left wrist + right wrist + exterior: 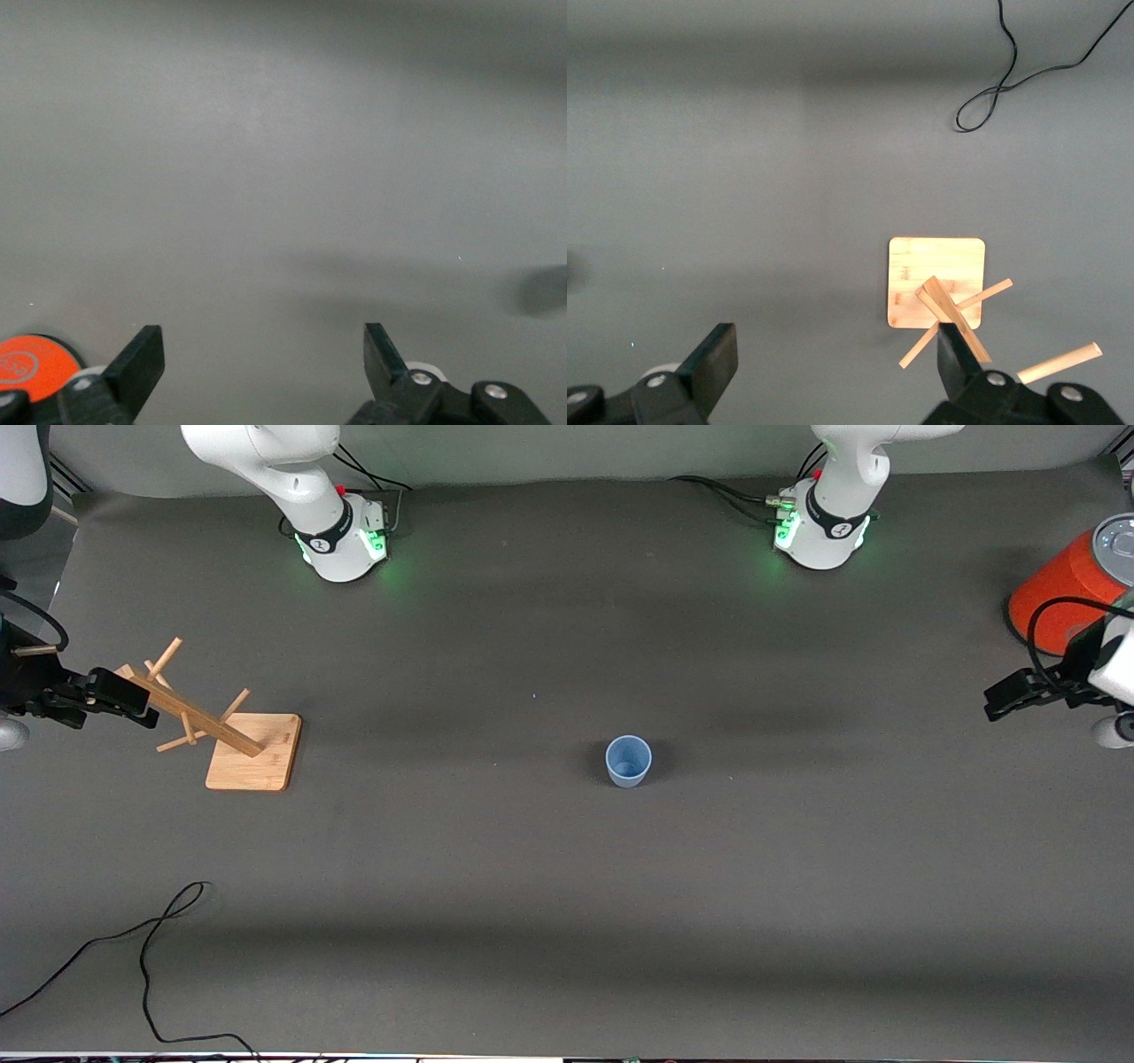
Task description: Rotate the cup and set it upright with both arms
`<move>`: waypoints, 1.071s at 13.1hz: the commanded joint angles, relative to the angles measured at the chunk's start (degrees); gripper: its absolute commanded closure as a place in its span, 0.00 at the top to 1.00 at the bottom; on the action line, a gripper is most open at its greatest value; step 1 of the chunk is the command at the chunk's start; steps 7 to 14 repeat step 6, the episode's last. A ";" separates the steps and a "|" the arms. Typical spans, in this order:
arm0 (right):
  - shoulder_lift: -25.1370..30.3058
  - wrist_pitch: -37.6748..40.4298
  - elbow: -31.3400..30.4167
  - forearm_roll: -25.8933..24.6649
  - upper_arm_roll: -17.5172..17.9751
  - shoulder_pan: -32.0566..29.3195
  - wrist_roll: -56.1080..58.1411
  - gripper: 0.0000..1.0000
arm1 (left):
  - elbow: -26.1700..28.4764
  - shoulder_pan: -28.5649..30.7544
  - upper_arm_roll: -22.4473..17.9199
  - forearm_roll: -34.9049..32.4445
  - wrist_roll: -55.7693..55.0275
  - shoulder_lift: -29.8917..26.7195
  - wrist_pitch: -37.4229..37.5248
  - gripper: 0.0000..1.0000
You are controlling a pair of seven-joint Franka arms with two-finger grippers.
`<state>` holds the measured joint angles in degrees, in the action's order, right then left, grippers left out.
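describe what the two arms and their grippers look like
Both arms are glossy white with rounded jointed shells and dark grey bands at the joints. Each round base glows green, with black cables plugged in beside it. The left gripper and right gripper are black, with two flat wedge-tipped fingers and silver screws at the knuckles.

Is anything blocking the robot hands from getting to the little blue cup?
Nothing visible does. The cup stands alone mid-table. The left gripper hangs open by the orange can; the right gripper hangs open over the wooden rack.
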<state>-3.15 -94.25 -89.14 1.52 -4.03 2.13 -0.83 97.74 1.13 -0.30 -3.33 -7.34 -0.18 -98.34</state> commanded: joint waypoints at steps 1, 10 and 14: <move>0.34 0.56 0.28 -0.28 -0.54 0.50 1.10 1.00 | 1.49 0.63 0.57 0.26 1.10 -2.46 1.04 1.00; 0.34 0.56 0.20 -0.28 -0.54 0.50 1.10 1.00 | 1.31 -0.25 -0.75 0.70 1.10 -2.11 0.96 1.00; 0.34 0.56 0.20 -0.28 -0.54 0.50 1.10 1.00 | 1.31 -0.25 -0.75 0.70 1.10 -2.11 0.96 1.00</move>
